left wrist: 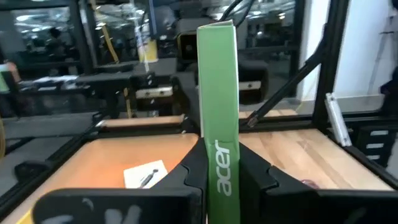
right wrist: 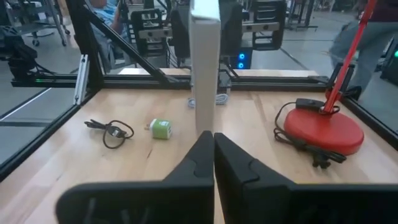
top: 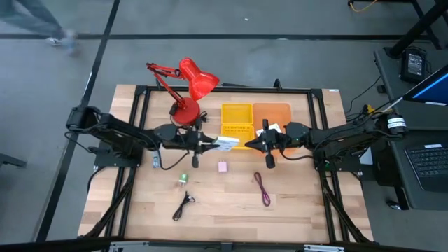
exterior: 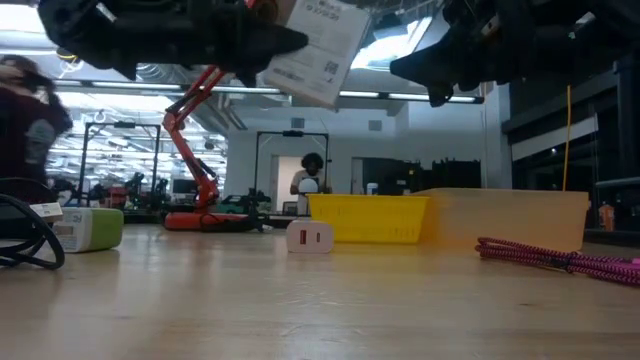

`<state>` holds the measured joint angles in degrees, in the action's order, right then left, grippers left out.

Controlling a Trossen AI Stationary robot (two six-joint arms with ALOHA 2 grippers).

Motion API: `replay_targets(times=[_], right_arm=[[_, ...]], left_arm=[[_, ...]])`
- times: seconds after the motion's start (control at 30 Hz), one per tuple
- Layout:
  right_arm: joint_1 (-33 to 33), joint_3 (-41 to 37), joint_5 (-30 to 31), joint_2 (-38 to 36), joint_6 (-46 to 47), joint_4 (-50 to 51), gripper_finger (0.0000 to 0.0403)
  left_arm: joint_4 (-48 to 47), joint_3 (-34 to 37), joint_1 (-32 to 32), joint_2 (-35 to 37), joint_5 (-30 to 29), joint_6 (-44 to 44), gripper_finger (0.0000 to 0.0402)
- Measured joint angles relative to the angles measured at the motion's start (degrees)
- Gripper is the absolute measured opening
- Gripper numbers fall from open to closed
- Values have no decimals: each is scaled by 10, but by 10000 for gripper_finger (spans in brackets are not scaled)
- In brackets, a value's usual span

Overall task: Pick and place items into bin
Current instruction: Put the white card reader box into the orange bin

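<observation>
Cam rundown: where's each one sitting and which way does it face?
High: overhead, straight down; both arms, left pincer holding packet.
Low: at table height, level into the room; arms overhead.
Left wrist: past own fingers, packet edge-on.
Right wrist: past right pincer, shut, toward lamp.
Shared: packet in all four.

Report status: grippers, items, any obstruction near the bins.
Left gripper shut on white packet, raised beside yellow bin. Right gripper shut, empty. Pink block, cords on table. Nothing blocking bins.

White packet (top: pixel 227 143) held upright w/ green edge, above table
</observation>
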<state>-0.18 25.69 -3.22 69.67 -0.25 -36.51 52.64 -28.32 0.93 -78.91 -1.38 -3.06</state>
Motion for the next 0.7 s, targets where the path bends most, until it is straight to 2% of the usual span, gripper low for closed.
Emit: replay_targets(times=[0.17,0.5,0.7], right_arm=[[0,0,0,0,0,0,30],[0,0,0,0,-19,-3,127],[0,0,1,0,-20,-9,151]], left_arm=[[0,-28,-21,-30,45,-6,37],[3,-76,-48,-88,83,-7,37],[3,-112,-58,-123,112,-7,37]])
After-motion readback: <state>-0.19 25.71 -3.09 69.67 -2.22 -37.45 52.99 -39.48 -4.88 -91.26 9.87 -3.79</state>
